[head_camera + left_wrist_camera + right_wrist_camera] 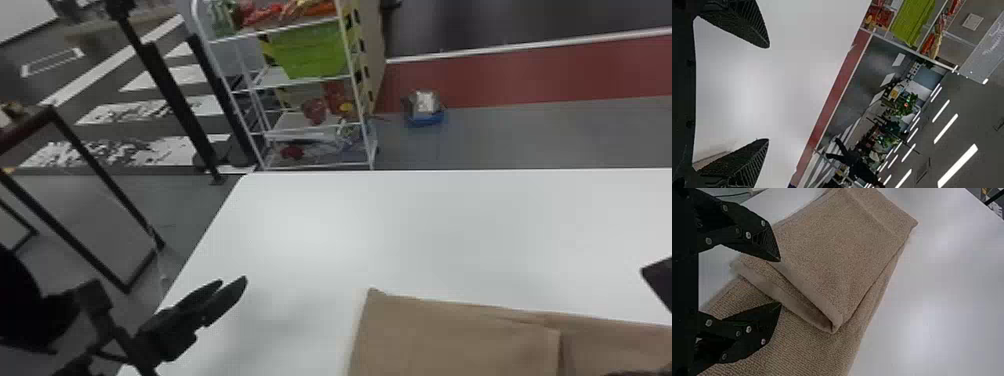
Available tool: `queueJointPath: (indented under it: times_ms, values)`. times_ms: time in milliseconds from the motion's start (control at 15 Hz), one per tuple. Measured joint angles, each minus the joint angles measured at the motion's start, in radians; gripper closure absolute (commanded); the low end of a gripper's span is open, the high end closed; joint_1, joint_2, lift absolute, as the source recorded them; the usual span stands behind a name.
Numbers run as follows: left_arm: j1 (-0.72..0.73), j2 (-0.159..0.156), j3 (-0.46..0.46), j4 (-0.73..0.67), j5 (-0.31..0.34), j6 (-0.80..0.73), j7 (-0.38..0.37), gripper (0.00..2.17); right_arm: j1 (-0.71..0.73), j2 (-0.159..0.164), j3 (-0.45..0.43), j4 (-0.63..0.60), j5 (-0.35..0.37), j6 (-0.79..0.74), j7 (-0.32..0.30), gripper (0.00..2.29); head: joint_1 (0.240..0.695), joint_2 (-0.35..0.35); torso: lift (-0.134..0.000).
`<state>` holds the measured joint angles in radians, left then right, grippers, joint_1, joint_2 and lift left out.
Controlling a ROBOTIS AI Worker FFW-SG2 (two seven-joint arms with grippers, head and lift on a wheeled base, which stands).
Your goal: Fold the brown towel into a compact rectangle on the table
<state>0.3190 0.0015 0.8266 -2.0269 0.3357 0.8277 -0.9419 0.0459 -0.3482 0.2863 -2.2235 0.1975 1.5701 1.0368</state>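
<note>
The brown towel (450,335) lies at the table's near right in the head view, one part folded over the rest. The right wrist view shows the towel (836,243) with its folded-over layers ending in a hemmed edge, above a single stretch of cloth. My left gripper (233,281) is over the table's left side, away from the towel; in the left wrist view the left gripper (768,93) is open, holding nothing. A black part of my right gripper (661,282) shows at the right edge. Seen from its wrist, the right gripper (780,282) is open over the hemmed edge, nothing gripped.
The white table (400,225) extends beyond the towel, its left edge running beneath my left arm. Behind it stand a white shelf rack (300,82) with a green bin (310,50), and a blue container (424,117) on the floor. A dark-framed stand (85,150) is at the left.
</note>
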Motion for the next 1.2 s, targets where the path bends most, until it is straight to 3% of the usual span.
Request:
queueJointPath:
  times_ms: [733, 867, 1200]
  values:
    - [0.000, 0.000, 0.009, 0.008, -0.001, 0.000, -0.008, 0.02, -0.046, 0.012, 0.067, 0.041, 0.016, 0.000, 0.002, 0.59, 0.695, 0.350, -0.124]
    - [0.000, 0.000, 0.010, 0.009, -0.001, 0.000, -0.011, 0.02, -0.057, 0.013, 0.075, 0.046, 0.016, 0.000, 0.003, 0.82, 0.695, 0.350, -0.124]
    - [0.000, 0.000, 0.009, 0.020, -0.003, 0.000, -0.017, 0.03, -0.079, 0.017, 0.088, 0.074, 0.020, 0.000, 0.009, 0.82, 0.695, 0.350, -0.124]
